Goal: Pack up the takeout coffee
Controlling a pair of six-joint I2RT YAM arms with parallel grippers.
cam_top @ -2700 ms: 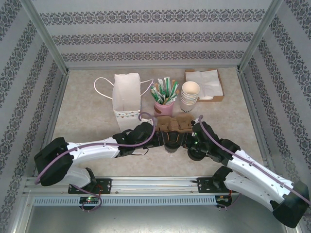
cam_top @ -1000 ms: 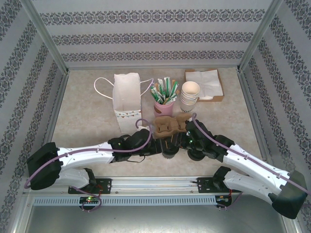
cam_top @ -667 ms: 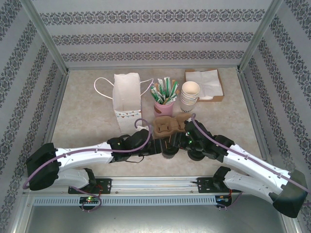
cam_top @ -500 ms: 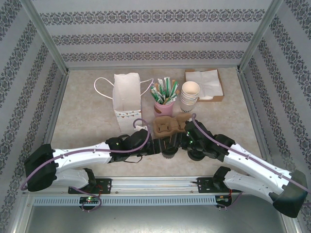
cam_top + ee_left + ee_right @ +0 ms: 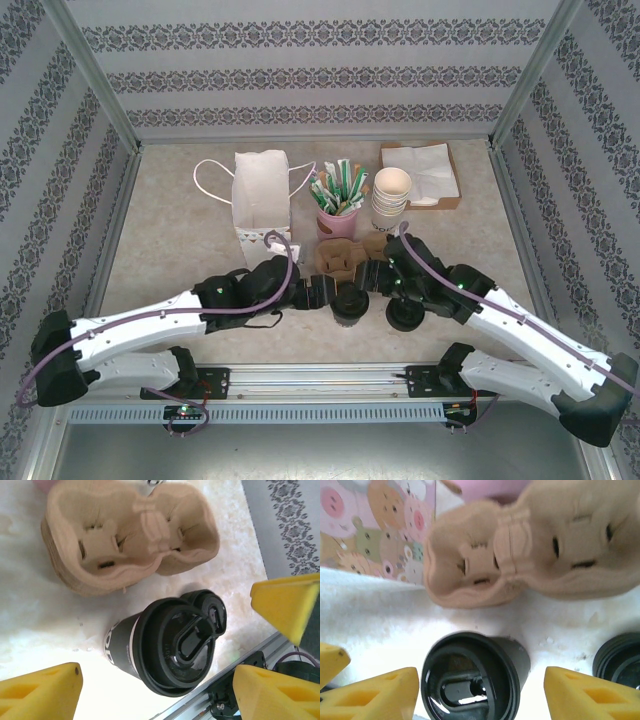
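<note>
The takeout coffee (image 5: 350,303) is a black cup with a round black lid, standing upright on the table near the front edge. My left gripper (image 5: 318,294) is just left of it and my right gripper (image 5: 386,286) just right, both open. In the left wrist view the cup (image 5: 165,647) sits between the yellow fingers (image 5: 42,692) of my left gripper (image 5: 157,690) without touching them. In the right wrist view the cup (image 5: 476,675) stands inside my right gripper (image 5: 481,692), with gaps on both sides.
A brown cardboard cup carrier (image 5: 345,258) lies just behind the cup. A loose black lid (image 5: 404,315) rests to its right. Further back are a white paper bag (image 5: 262,205), a pink cup of sticks (image 5: 338,215), stacked cream cups (image 5: 390,195) and a napkin tray (image 5: 425,170).
Both grippers have opened wider around the cup. The left arm has drawn back to the left, and the cup now stands free between the two grippers.
</note>
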